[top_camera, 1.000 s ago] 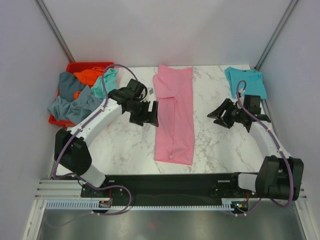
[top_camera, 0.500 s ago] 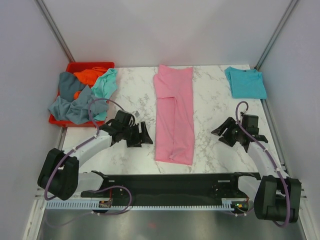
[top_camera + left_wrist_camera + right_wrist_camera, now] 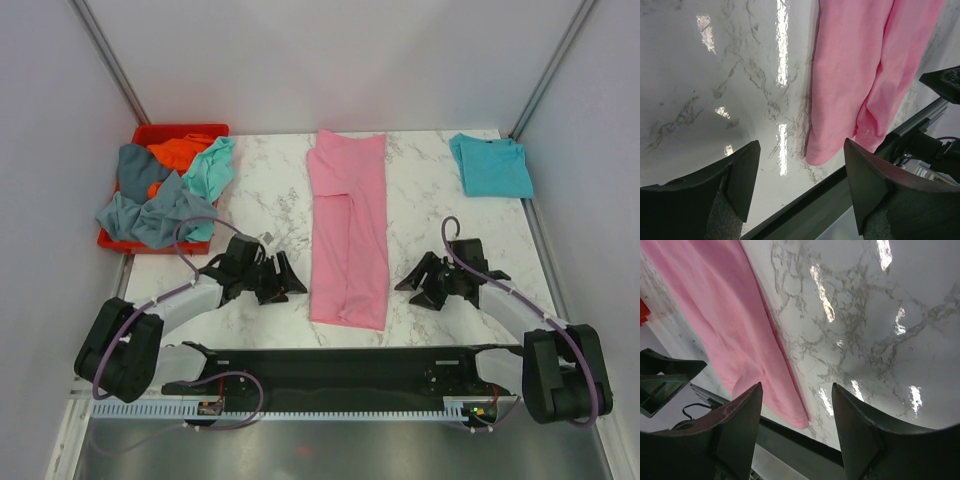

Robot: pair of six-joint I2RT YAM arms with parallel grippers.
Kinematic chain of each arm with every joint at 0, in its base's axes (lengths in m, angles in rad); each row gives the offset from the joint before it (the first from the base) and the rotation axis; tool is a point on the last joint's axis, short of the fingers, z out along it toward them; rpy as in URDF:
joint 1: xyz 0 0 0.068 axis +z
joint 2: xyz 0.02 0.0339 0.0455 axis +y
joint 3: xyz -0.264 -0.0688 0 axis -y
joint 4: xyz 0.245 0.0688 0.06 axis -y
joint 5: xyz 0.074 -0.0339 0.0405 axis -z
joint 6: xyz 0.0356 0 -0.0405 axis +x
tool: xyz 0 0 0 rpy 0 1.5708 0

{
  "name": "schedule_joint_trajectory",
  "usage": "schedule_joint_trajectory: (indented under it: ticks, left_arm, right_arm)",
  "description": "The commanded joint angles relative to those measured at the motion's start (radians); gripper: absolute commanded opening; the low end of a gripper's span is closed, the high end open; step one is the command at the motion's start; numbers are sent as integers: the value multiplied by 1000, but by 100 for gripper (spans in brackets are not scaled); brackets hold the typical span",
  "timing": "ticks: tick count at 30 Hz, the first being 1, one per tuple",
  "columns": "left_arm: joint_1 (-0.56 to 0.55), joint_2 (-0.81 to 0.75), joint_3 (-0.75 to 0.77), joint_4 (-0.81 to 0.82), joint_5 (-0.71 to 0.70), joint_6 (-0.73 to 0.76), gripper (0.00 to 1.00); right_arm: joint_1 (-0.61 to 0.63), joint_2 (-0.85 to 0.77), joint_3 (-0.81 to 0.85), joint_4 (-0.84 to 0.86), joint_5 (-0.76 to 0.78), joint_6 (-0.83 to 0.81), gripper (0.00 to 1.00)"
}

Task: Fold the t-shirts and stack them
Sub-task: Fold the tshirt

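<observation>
A pink t-shirt [image 3: 349, 225], folded into a long strip, lies down the middle of the marble table; it also shows in the left wrist view [image 3: 860, 75] and the right wrist view [image 3: 735, 325]. A folded teal-turquoise t-shirt [image 3: 490, 165] lies at the back right. Grey-blue [image 3: 145, 205], orange [image 3: 180, 150] and mint [image 3: 212, 165] t-shirts are heaped in and over the red bin. My left gripper [image 3: 290, 278] is open and empty, low by the strip's near left edge. My right gripper [image 3: 412, 288] is open and empty, low by its near right edge.
The red plastic bin [image 3: 150, 135] stands at the back left corner. The black base rail [image 3: 330, 365] runs along the table's near edge, just below the pink shirt's hem. Grey walls close in the sides and back.
Both arms have drawn back and down towards the near edge of the table. Both grippers now sit low on either side of the pink shirt's near end. The shirts have not moved.
</observation>
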Motion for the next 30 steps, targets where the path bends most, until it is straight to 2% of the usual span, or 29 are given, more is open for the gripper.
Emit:
schedule_joint_trajectory:
  ticks: [1, 7, 11, 19, 24, 27, 30]
  left_arm:
    - [3, 17, -2, 77, 54, -65, 73]
    - [-15, 72, 9, 89, 61, -85, 72]
    - [-45, 86, 23, 60, 59, -93, 69]
    - [-111, 106, 18, 57, 65, -113, 67]
    - [-117, 120, 20, 65, 56, -114, 66]
    - [-117, 141, 23, 74, 64, -117, 65]
    - [-120, 169, 29, 91, 71, -120, 62]
  right_arm:
    - [41, 11, -31, 41, 39, 45, 66]
    - [142, 149, -30, 153, -18, 108, 65]
    - [182, 189, -17, 139, -27, 111, 64]
    - [271, 157, -8, 9, -10, 79, 63]
    - [291, 144, -25, 9, -12, 93, 62]
    - [300, 151, -33, 21, -7, 93, 60]
    - [302, 157, -37, 35, -9, 93, 53]
